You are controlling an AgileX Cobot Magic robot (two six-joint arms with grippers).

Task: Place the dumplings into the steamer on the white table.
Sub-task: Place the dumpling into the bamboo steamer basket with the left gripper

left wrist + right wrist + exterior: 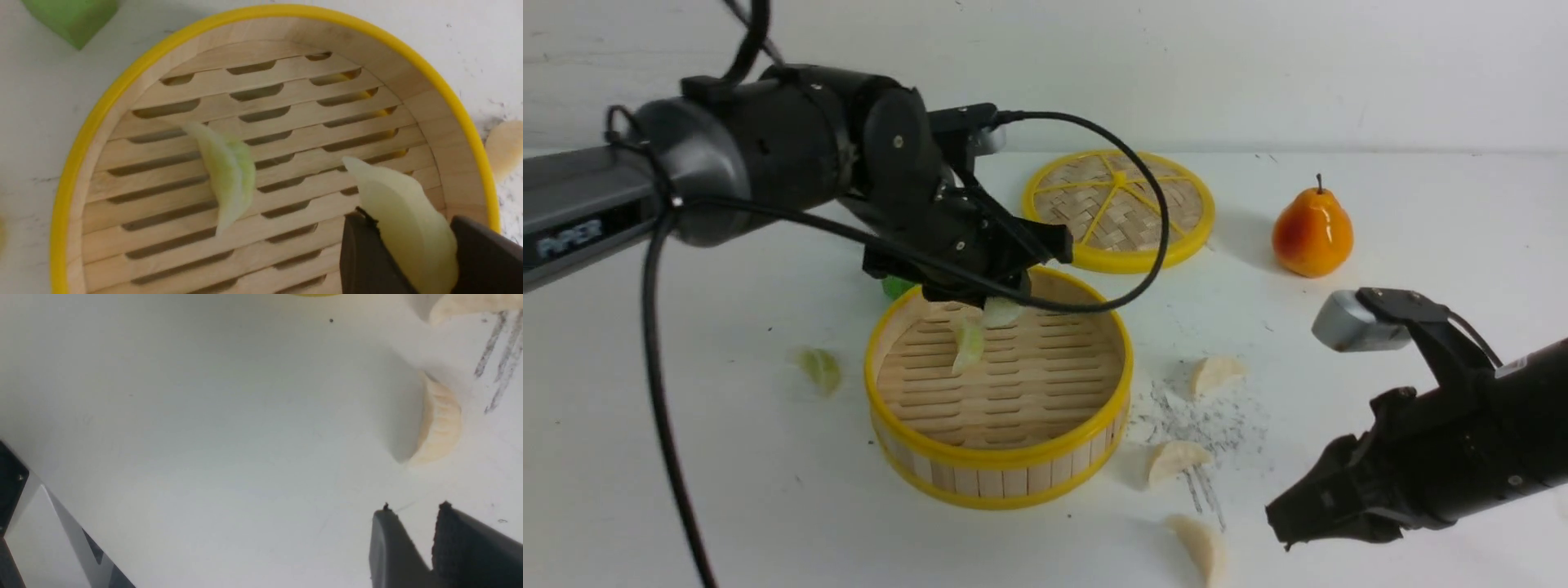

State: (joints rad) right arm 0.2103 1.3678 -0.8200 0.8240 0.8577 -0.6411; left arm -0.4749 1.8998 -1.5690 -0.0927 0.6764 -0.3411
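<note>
While left claw [988, 296] grips one green dumpling [392, 196] above the steamer [1005, 453] (second green dumpling [231, 175] lies inside), right claw [416, 508] stands slightly parted, empty, near cream dumplings [1172, 459] on tabletop [768, 490].

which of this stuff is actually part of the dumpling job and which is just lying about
For the job: round bamboo steamer with yellow rims; three pale green crescent dumplings; three cream-white crescent dumplings.
Just lying about: flat woven yellow-rimmed lid; orange-yellow pear; green cube.
</note>
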